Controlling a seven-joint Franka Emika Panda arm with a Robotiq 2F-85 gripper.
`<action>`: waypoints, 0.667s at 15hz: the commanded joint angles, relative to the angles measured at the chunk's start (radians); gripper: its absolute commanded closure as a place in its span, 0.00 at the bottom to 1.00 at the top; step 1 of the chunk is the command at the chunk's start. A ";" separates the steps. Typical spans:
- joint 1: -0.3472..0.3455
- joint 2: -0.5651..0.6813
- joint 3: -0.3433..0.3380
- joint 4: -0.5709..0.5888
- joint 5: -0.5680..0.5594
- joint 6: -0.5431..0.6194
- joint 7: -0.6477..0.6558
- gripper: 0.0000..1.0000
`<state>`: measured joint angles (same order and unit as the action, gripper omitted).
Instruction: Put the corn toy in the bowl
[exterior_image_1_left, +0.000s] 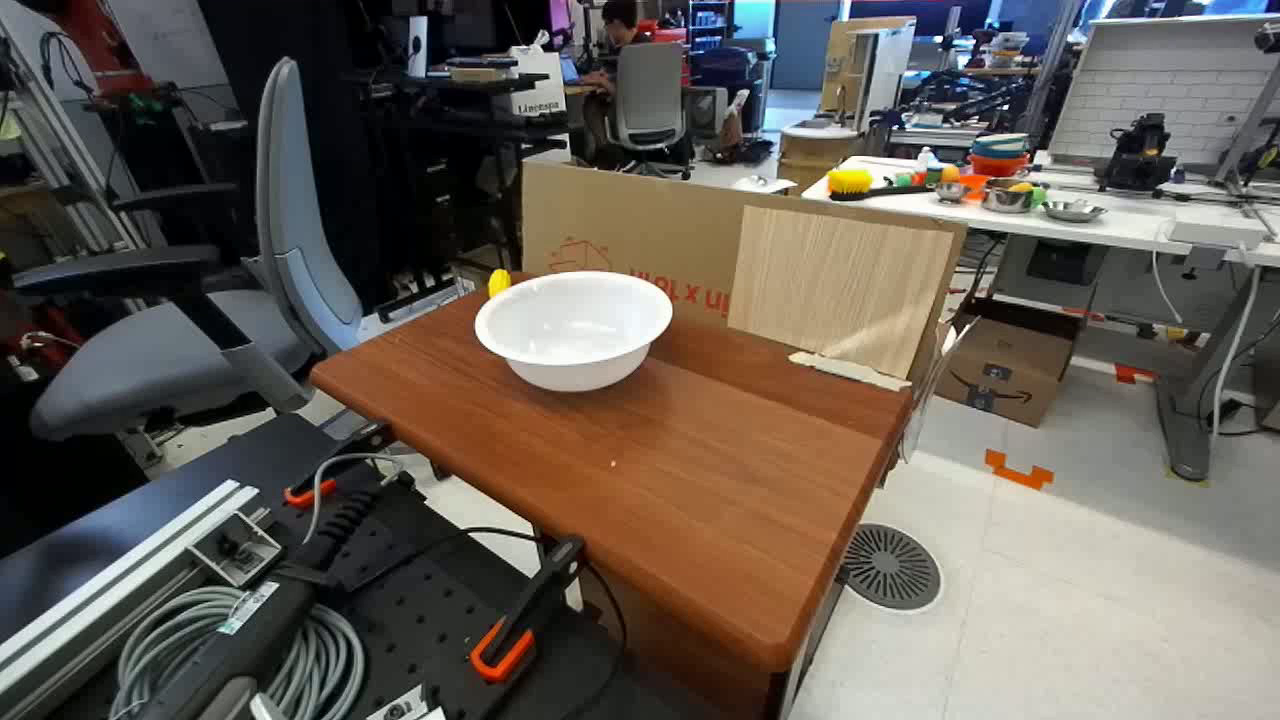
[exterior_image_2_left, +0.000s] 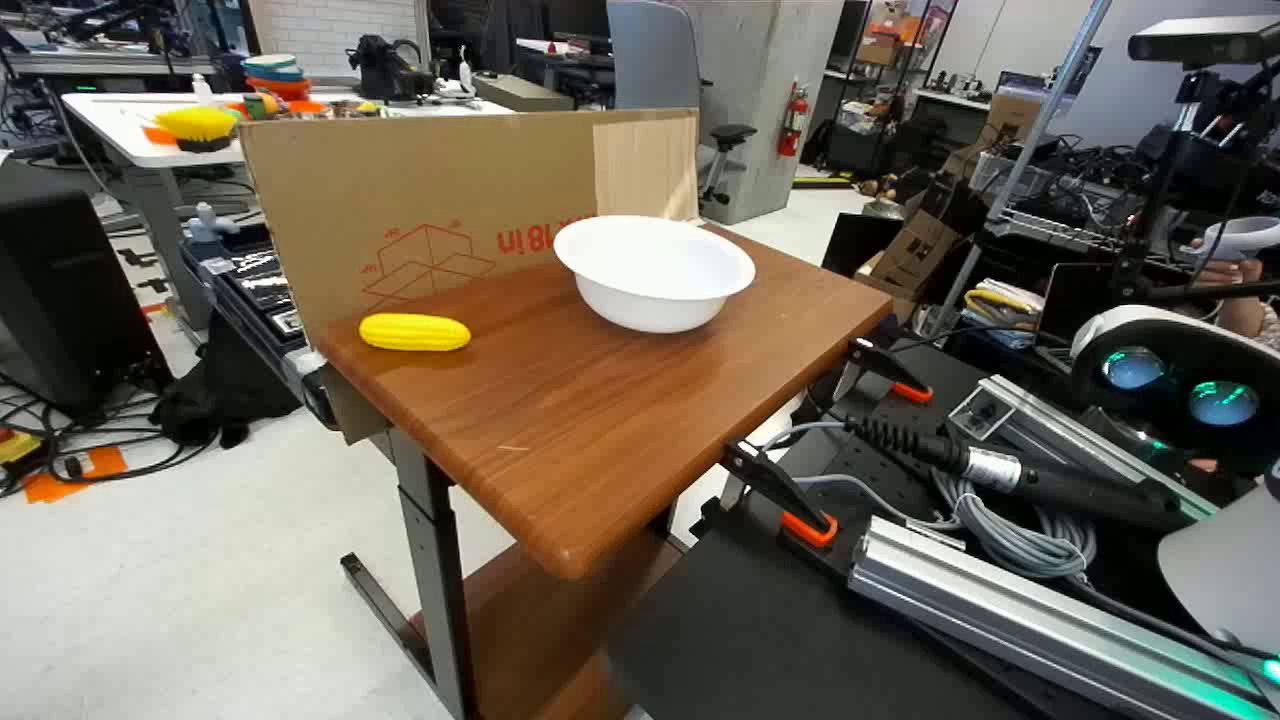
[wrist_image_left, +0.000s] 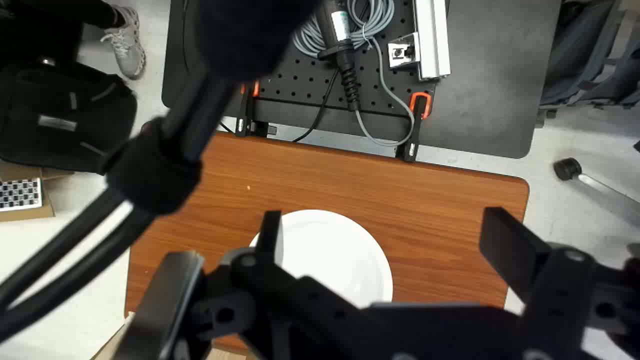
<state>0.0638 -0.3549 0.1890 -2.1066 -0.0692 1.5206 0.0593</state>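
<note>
The corn toy is a small bright yellow ridged piece. It lies on its side on the brown table near a corner in an exterior view (exterior_image_2_left: 414, 332). In an exterior view it shows only in part behind the bowl's rim (exterior_image_1_left: 498, 281). The plain white bowl stands upright on the table in both exterior views (exterior_image_1_left: 576, 340) (exterior_image_2_left: 655, 280), apart from the toy. My gripper (wrist_image_left: 384, 220) is open with nothing between its fingers, above the table. The bowl (wrist_image_left: 335, 250) is below my left finger, partly covered by the gripper. The toy does not show in the wrist view.
The brown table (exterior_image_1_left: 700, 450) has a cardboard panel (exterior_image_2_left: 430, 190) standing along one side. A wood-pattern board (exterior_image_1_left: 840, 290) leans on that panel. Black clamps with orange ends (exterior_image_2_left: 780, 490) grip the opposite edge, beside a black desk with cables. A grey chair (exterior_image_1_left: 290, 220) stands nearby.
</note>
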 joint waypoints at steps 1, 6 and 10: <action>0.021 0.003 -0.017 0.004 -0.005 -0.003 0.006 0.00; 0.021 0.003 -0.017 0.004 -0.005 -0.003 0.006 0.00; 0.029 0.046 -0.007 0.041 -0.024 0.007 -0.021 0.00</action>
<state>0.0642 -0.3541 0.1884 -2.1057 -0.0692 1.5211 0.0593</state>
